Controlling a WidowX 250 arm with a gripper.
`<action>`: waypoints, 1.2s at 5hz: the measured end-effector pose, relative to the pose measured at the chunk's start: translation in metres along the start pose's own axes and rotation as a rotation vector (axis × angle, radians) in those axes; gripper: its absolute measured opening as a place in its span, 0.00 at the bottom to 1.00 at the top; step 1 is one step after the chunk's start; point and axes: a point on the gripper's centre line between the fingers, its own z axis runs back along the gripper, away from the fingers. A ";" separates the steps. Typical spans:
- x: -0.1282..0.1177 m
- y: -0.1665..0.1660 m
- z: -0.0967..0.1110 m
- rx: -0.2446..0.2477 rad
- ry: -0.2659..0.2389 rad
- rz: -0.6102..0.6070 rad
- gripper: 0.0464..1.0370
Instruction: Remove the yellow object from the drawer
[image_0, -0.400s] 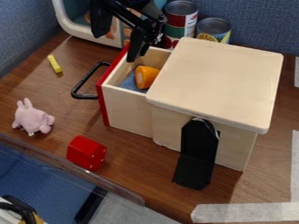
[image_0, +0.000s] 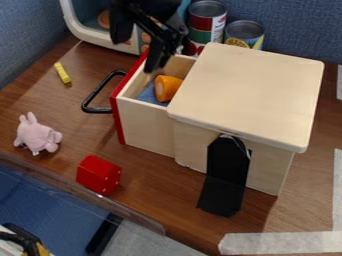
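Upper left, the hand (image_0: 136, 57), its fingers wide and empty, has edged slightly rightward by the open drawer (image_0: 147, 122); the yellow-orange object (image_0: 167, 88) lies inside, near the box's lid, its grasp seemingly still ahead.

A pink plush toy (image_0: 37, 134) sits near a red block (image_0: 98, 174), well apart from two cans (image_0: 208, 22).

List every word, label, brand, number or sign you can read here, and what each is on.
No text can be read.
Taller can: printed label, lettering too small to read.
Shorter can: label with yellow, also too small.
Red block: pale dots, no lettering.
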 end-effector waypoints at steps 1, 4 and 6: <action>0.009 0.008 -0.003 0.042 -0.024 -0.093 0.96; 0.022 -0.008 -0.028 0.012 -0.128 -0.532 0.96; 0.017 0.006 -0.040 -0.088 -0.270 -0.675 0.96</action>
